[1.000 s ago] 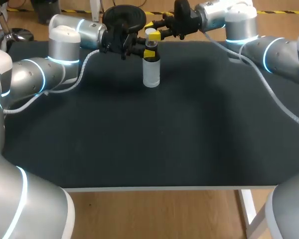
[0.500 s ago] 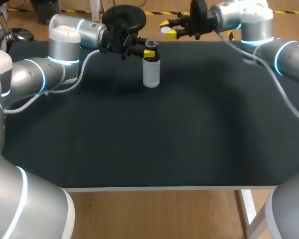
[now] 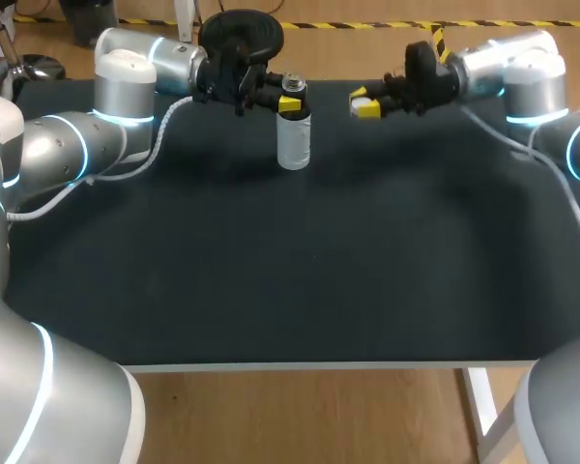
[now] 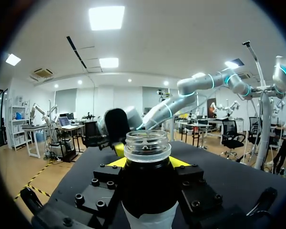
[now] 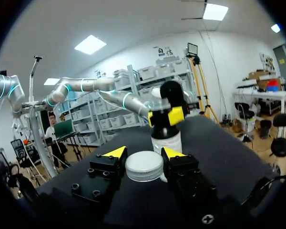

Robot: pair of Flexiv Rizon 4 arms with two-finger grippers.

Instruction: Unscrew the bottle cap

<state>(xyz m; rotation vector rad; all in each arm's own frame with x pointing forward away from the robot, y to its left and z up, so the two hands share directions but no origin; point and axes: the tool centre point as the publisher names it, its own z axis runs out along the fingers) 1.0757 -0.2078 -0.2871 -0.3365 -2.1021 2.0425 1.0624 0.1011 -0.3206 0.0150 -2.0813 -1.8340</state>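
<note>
- Now your right gripper [image 3: 364,103], closed on the cap [image 5: 144,166], has swung further right of the bottle [image 3: 293,140] (and lower).
- Your left gripper [image 3: 288,100] still grips the upright bottle's open neck.

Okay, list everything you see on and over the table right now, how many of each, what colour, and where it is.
table: one, black top, spanning the head view.
bottle: one, black with a white lower part, clear neck open with no cap on it, standing upright at the table's far middle.
cap: one, white, off the bottle, held over the table to the bottle's right in the head view.
left tool: one, black with yellow tips, shut on the bottle's neck.
right tool: one, black with yellow tips, shut on the cap, apart from the bottle.
</note>
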